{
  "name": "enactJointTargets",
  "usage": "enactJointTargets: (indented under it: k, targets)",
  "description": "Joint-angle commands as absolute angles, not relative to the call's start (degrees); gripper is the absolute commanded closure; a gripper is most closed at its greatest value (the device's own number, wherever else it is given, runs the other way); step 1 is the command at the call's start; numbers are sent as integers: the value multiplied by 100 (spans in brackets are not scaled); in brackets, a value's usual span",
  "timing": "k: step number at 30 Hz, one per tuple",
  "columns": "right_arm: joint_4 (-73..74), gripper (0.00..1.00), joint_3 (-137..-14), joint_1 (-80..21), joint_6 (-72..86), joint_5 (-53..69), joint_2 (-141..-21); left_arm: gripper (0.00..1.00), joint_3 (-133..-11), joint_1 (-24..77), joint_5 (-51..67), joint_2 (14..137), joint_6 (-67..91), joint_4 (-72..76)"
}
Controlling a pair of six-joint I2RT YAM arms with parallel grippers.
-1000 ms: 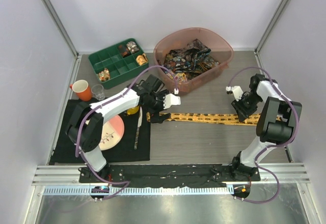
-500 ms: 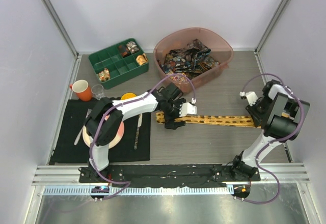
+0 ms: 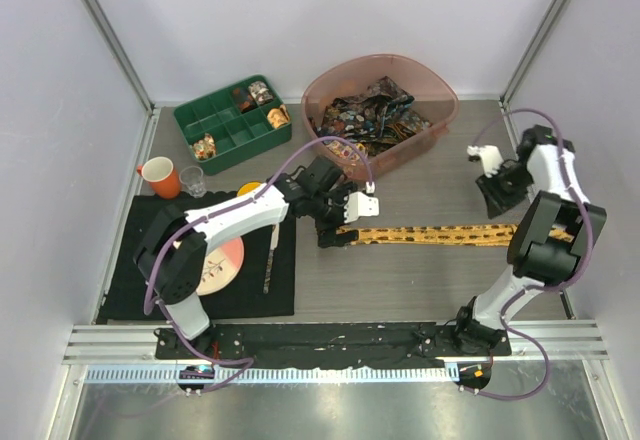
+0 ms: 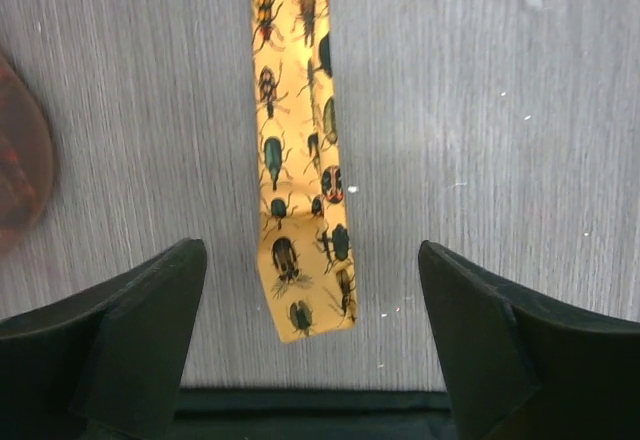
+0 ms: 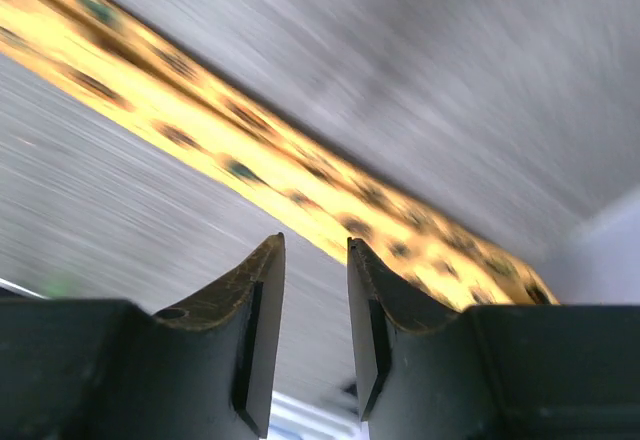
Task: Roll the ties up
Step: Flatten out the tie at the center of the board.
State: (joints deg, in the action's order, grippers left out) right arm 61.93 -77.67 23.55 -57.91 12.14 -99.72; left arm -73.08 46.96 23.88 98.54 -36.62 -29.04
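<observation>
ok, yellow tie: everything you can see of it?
The yellow tie is orange-yellow fabric printed with dark beetles. It lies flat and unrolled across the grey table, in front of the pink tub. Its narrow tip sits between the open fingers of the left hand, ungripped. The right hand hangs above the other end, fingers narrowly apart, empty.

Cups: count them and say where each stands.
2. The orange mug at the black mat's far left corner; the clear glass just right of it. Partly hidden yellow object: unclear.
</observation>
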Motion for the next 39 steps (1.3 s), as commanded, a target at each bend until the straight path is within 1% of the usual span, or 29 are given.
enactJointTargets:
  k: [1, 2, 3, 5, 6, 12, 17, 18, 22, 23, 25, 26, 28, 31, 32, 34, 35, 37, 38, 39]
  targets:
    - [6295, 64, -7331, 1329, -4730, 2012, -9238, 18, -7339, 4509, 2487, 9879, -3744, -2944]
    - [6206, 64, -7217, 936, -4528, 2047, -9176, 23, -7339, 4500, 2513, 9905, -3770, -2936]
    - [6118, 64, -7051, 766, -4387, 2057, -9141, 35, -7339, 4491, 2522, 9931, -3805, -3014]
    - [5889, 65, -6891, 389, -4053, 2039, -9141, 44, -7348, 4491, 2496, 10037, -3919, -3137]
    - [5828, 65, -6760, 308, -4000, 2030, -9158, 50, -7330, 4491, 2470, 10055, -3972, -3225]
    - [5248, 68, -6110, 149, -3788, 1496, -9386, 63, -6961, 4491, 2137, 10274, -4437, -3506]
    - [4799, 70, -5678, 158, -3937, 880, -9545, 70, -6829, 4483, 1863, 10520, -4588, -3682]
    - [4781, 71, -5582, 158, -3972, 809, -9554, 70, -6829, 4491, 1881, 10564, -4614, -3700]
    - [4781, 71, -5432, 412, -4148, 572, -9580, 68, -6882, 4579, 2065, 10617, -4597, -3613]
    - [4790, 71, -5406, 517, -4218, 545, -9580, 63, -6943, 4623, 2126, 10626, -4579, -3595]
    - [4860, 71, -5405, 711, -4437, 510, -9597, 60, -7066, 4728, 2153, 10670, -4422, -3428]
    - [4904, 72, -5414, 964, -4517, 492, -9615, 56, -7127, 4755, 2179, 10696, -4360, -3367]
    - [5166, 71, -5563, 1220, -4807, 553, -9685, 53, -7355, 4790, 2232, 10784, -4246, -3357]
    - [5815, 71, -6002, 1608, -5140, 991, -9633, 51, -7505, 4790, 2267, 10741, -4175, -3419]
    - [5984, 71, -6116, 1669, -5194, 1141, -9581, 49, -7506, 4790, 2268, 10697, -4201, -3402]
    - [6404, 70, -6450, 1723, -5264, 1537, -9466, 44, -7488, 4781, 2276, 10539, -4227, -3384]
    - [6494, 70, -6556, 1723, -5212, 1660, -9353, 39, -7480, 4781, 2276, 10347, -4219, -3366]
    - [6574, 67, -6811, 1714, -5063, 2099, -9282, 34, -7401, 4711, 2381, 10109, -4105, -3296]
    - [6539, 67, -6872, 1679, -4828, 2214, -9281, 29, -7348, 4676, 2443, 9820, -4052, -3157]
    - [6435, 66, -6934, 1539, -4686, 2302, -9307, 27, -7287, 4615, 2452, 9687, -3886, -3077]
